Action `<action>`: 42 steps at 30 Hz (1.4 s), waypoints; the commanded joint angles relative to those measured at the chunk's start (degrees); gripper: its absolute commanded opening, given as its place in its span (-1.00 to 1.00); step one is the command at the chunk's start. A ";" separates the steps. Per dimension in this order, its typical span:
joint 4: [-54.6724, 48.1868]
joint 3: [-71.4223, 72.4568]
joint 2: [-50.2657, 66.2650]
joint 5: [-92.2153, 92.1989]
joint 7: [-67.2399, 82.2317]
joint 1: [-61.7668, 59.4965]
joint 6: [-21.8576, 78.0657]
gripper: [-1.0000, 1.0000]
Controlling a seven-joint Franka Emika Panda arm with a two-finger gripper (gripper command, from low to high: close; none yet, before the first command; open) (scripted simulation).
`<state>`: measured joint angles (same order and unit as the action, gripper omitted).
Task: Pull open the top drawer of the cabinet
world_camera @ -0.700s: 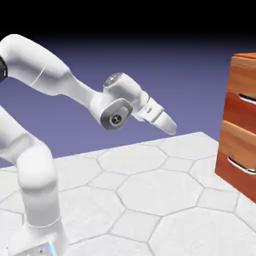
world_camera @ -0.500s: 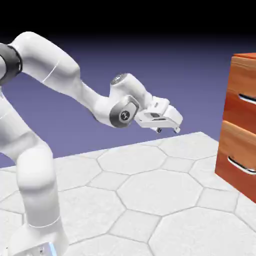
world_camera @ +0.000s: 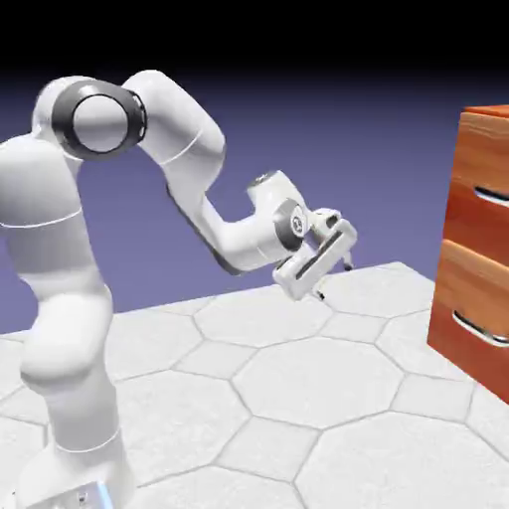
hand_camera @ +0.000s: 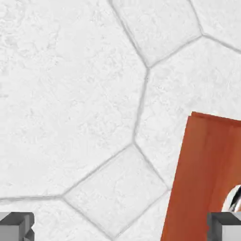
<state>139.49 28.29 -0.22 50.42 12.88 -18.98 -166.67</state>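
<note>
Fingers of our white arm stand wide apart, empty, above the white hexagon-tiled counter; the reddish-brown wooden cabinet with its top drawer sits well apart, closed.

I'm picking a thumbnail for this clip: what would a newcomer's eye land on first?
First the big white arm, arching from the exterior view's lower left, its open gripper held above the pale hexagon-tiled table. Next the glossy reddish-brown cabinet at the right edge, its top drawer shut, well clear of the gripper.
</note>
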 commanded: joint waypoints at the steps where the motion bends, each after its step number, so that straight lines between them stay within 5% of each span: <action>1: -0.97 1.27 1.46 2.27 2.50 -1.00 0.33 0.00; 42: -40.69 53.50 61.35 95.36 104.66 -37.53 13.88 0.00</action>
<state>98.80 81.79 61.12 145.77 117.53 -56.51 -152.80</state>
